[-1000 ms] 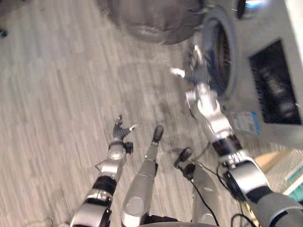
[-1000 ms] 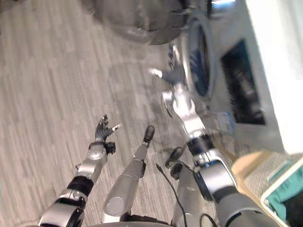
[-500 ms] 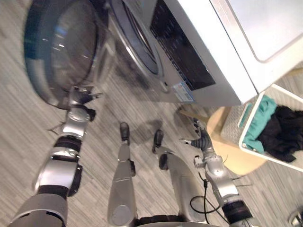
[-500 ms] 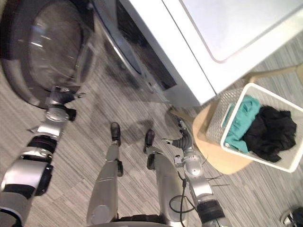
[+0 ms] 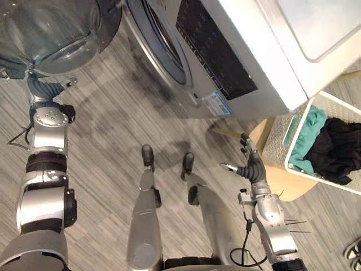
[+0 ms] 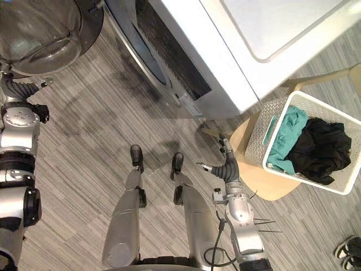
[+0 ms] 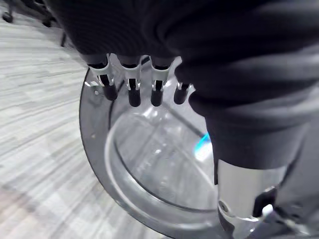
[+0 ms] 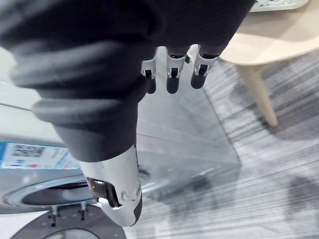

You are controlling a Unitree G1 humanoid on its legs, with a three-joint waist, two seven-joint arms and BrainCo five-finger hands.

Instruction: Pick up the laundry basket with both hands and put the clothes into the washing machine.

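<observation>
The laundry basket point(image 6: 256, 134) stands on a wooden chair point(image 6: 271, 186) at the robot's right, beside the washing machine point(image 6: 225, 62). It contains a teal garment point(image 6: 285, 138) and a black garment point(image 6: 318, 149). The machine door point(image 5: 53, 28) is open; lifting and loading are not yet done. The right hand point(image 6: 227, 167) hovers near the chair, fingers spread, empty. The left hand point(image 5: 44, 87) is by the door rim, fingers relaxed, empty; contact cannot be determined. The open door may crowd the approach to the drum.
</observation>
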